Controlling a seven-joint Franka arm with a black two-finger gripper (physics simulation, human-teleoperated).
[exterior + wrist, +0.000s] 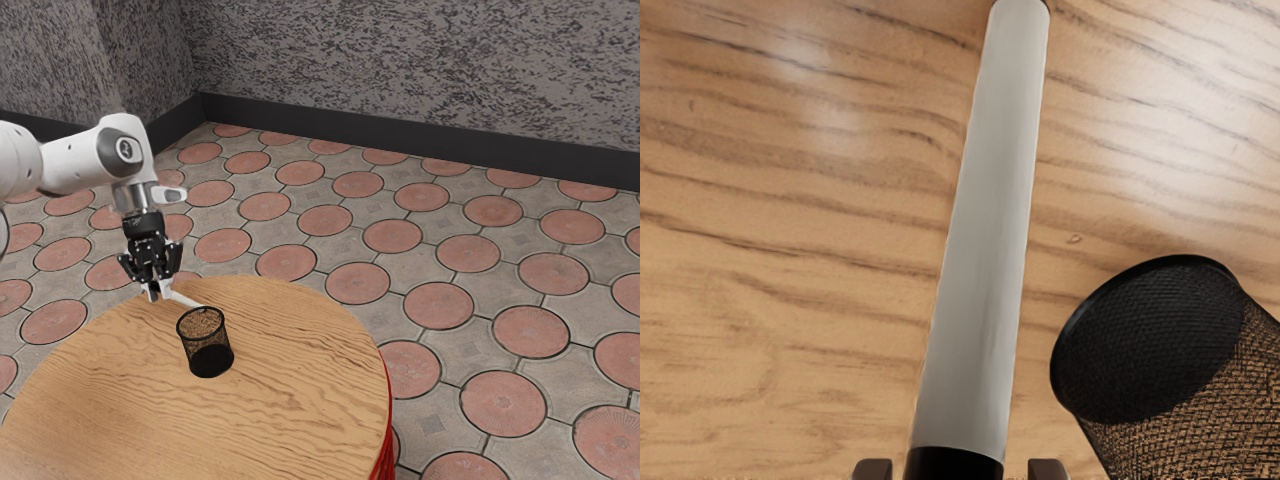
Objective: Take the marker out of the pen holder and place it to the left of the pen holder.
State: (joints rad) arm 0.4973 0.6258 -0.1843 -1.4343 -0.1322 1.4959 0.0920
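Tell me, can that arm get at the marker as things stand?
Probably yes: the open tool is at the black end of the marker, and the pen cup stands to one side, out of the way.

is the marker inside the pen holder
No, in the wrist view the marker is outside the pen holder, with tabletop visible between them.

Beside the marker (978,240), the pen holder (210,358) stands on the table (290,400).
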